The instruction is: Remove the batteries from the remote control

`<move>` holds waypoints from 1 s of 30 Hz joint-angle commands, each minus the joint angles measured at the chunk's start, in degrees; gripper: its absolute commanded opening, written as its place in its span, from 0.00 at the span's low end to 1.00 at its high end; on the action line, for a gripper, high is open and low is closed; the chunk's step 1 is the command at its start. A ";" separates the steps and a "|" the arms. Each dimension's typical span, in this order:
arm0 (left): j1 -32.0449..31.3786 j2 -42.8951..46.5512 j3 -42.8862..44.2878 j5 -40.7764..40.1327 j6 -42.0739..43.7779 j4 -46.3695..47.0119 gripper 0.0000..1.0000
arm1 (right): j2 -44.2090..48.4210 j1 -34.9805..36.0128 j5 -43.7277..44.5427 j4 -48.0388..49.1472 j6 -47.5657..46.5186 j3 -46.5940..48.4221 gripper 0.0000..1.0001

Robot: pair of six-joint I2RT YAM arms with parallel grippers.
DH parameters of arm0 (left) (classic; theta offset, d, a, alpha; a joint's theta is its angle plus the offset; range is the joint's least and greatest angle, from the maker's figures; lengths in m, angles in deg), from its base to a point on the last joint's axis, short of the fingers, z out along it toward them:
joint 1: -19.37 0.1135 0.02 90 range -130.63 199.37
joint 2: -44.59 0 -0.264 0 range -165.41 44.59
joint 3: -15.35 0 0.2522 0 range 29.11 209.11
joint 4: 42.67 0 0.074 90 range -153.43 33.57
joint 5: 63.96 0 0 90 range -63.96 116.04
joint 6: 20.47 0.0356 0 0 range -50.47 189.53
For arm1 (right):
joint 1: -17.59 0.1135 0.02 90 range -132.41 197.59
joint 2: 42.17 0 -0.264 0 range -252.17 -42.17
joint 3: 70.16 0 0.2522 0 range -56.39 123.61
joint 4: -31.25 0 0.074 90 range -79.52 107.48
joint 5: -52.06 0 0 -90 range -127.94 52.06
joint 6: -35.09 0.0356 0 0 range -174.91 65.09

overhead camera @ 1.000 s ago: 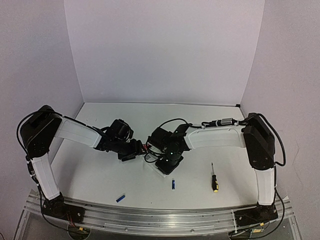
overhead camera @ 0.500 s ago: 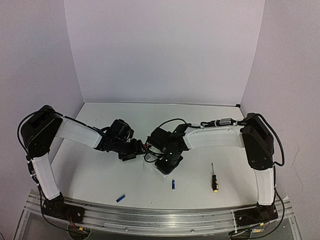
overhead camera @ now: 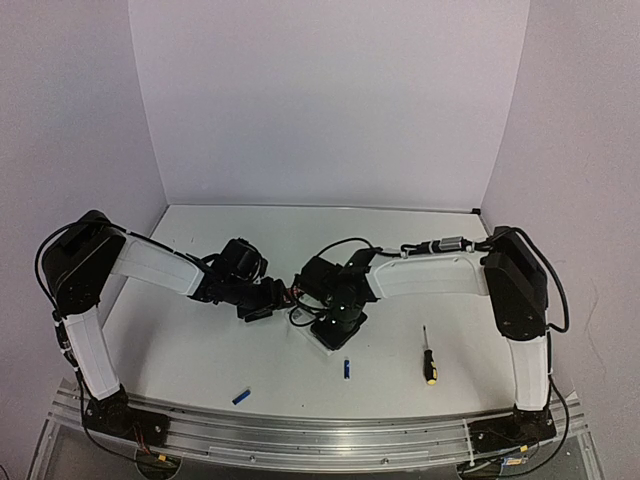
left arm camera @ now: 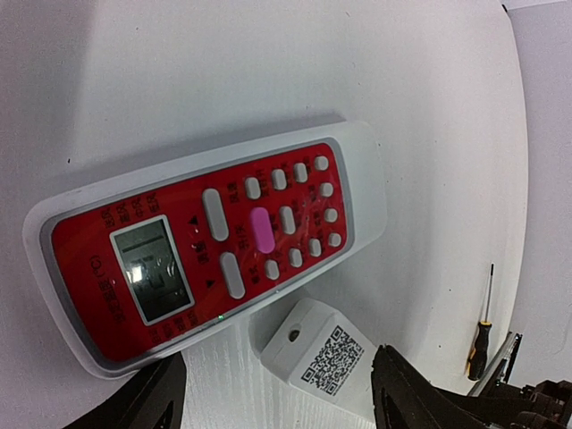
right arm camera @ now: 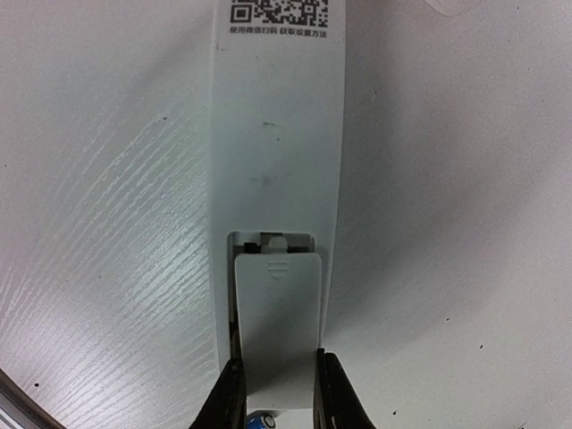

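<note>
The white remote control (right arm camera: 277, 116) lies back-up, its QR sticker at the far end. The battery cover (right arm camera: 277, 313) is slid partly off, and a slot of the compartment shows above it. My right gripper (right arm camera: 281, 398) is shut on the cover's two sides. One blue battery (right arm camera: 259, 421) peeks out between its fingers. In the top view two blue batteries (overhead camera: 347, 369) (overhead camera: 241, 397) lie on the table. My left gripper (left arm camera: 281, 407) stands open around the remote's QR end (left arm camera: 326, 362), with a gap on one side.
A red-faced remote (left arm camera: 206, 241) lies just beyond the white one's end. A black-and-yellow screwdriver (overhead camera: 428, 358) lies to the right of the arms. Both grippers (overhead camera: 262, 305) (overhead camera: 332, 325) meet at the table's middle.
The right elbow has shifted very slightly to the left. Nothing else has visibly moved.
</note>
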 commanded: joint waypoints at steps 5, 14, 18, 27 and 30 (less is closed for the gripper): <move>0.04 -1.29 -0.59 -0.16 -0.84 -0.26 0.71 | -0.81 0.95 2.30 -2.12 0.51 1.97 0.22; 0.02 -1.38 -1.00 0.25 -1.10 0.15 0.71 | -1.61 0.95 2.54 -2.54 2.57 3.60 0.24; 0.03 -1.45 -0.92 0.32 -1.11 0.15 0.71 | -2.07 0.93 1.85 -2.55 2.94 4.18 0.25; 0.00 -1.54 -0.87 0.29 -1.19 0.06 0.71 | -2.12 0.91 1.27 -2.82 3.19 4.65 0.29; 0.04 -1.65 -0.74 0.42 -1.19 0.07 0.71 | -1.92 0.96 0.48 -2.80 3.67 4.97 0.32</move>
